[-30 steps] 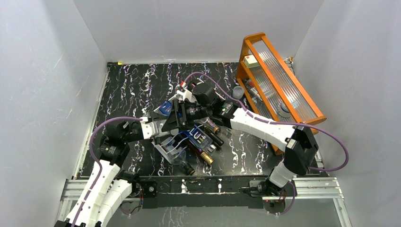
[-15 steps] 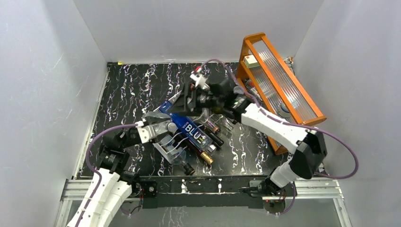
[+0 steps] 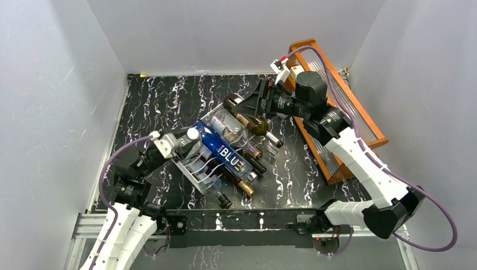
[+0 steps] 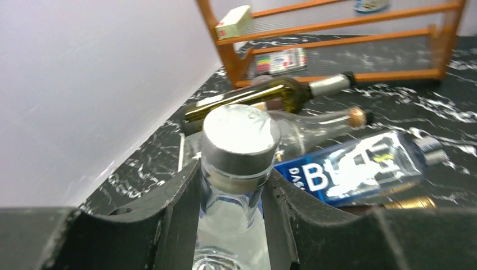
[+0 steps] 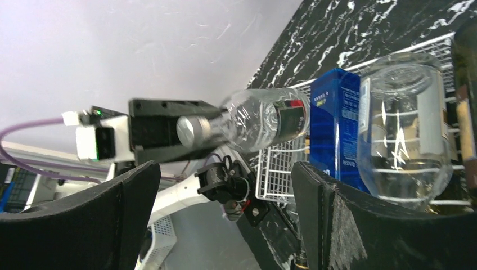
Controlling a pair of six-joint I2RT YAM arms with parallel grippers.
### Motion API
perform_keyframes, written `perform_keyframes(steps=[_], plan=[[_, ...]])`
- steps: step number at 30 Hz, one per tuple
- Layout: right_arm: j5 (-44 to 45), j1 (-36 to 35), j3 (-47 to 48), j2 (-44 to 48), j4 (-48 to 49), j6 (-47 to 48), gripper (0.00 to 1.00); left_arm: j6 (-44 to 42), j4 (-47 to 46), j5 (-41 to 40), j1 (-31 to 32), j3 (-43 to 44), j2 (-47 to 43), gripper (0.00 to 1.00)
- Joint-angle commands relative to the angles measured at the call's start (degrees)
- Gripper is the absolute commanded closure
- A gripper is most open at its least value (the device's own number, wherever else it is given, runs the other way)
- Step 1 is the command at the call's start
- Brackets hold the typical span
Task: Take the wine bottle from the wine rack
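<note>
The white wire wine rack [image 3: 194,174] lies mid-table with several bottles on it. My left gripper [image 3: 189,138] [image 4: 236,174] is shut on the neck of a clear wine bottle [image 4: 241,138] [image 5: 264,118], just under its silver cap, at the rack's left end. Its fingers [image 4: 169,208] press both sides of the neck. Beside it lie a blue bottle [image 3: 225,152], a clear one [image 3: 225,124] and a dark green one [image 3: 256,122]. My right gripper [image 3: 253,100] [image 5: 222,174] hangs open above the rack's far side, holding nothing.
An orange wooden frame with ribbed clear panels [image 3: 337,107] [image 4: 337,28] stands at the back right, close behind my right wrist. White walls close the table on three sides. More bottles, one with a gold cap and one with a black cap, poke out of the rack's near end.
My right gripper opened wide and rose off the bottles toward the orange frame. My left gripper closed on the clear bottle's neck and shifted slightly forward.
</note>
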State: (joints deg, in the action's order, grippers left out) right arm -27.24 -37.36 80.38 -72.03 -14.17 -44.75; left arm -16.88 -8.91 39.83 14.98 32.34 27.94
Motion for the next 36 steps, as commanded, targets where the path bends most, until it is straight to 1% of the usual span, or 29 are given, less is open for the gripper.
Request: perform_keyframes(steps=[1,3,4,5,6,10,13,19,22,26,29,36], plan=[[2.11,0.61,1.98,2.37,-6.07,5.99,0.02,5.75,0.50,-13.19,-0.32,6.22,2.33,0.91],[3.00,0.60,2.05,3.21,-7.98,7.18,0.02,6.76,1.73,-14.65,-0.36,8.21,3.70,0.93],[3.41,0.70,2.06,3.70,-8.70,7.65,0.02,7.49,2.26,-15.62,-0.32,9.33,4.42,0.95],[3.87,0.68,2.06,4.41,-9.23,7.99,0.02,8.53,3.14,-17.06,-0.33,10.50,5.27,1.00],[4.25,0.64,1.82,4.85,-9.48,8.36,0.02,9.73,4.32,-18.50,-0.37,11.70,6.02,1.00],[6.57,0.66,0.92,6.44,-10.42,9.68,0.02,12.51,8.13,-20.90,-0.36,16.06,8.57,1.00],[6.67,0.63,0.68,6.50,-10.45,10.63,0.02,14.42,11.80,-21.78,-0.33,20.04,10.39,1.00],[5.79,0.67,2.64,3.57,-12.91,15.11,0.02,15.94,23.48,-22.42,-0.31,28.46,15.48,1.00],[6.13,0.70,3.67,2.31,-14.69,17.28,0.02,16.44,27.24,-25.30,-0.31,32.40,16.70,1.00],[6.60,0.80,3.68,1.60,-14.96,18.65,0.02,18.05,28.95,-28.68,-0.31,36.54,17.55,1.00],[6.60,0.89,3.74,1.07,-15.01,19.31,0.02,21.19,30.18,-31.25,-0.34,39.29,18.62,1.00],[5.79,1.42,5.55,0.36,-17.22,21.86,0.02,25.04,33.37,-31.66,-0.34,45.85,21.71,1.00]])
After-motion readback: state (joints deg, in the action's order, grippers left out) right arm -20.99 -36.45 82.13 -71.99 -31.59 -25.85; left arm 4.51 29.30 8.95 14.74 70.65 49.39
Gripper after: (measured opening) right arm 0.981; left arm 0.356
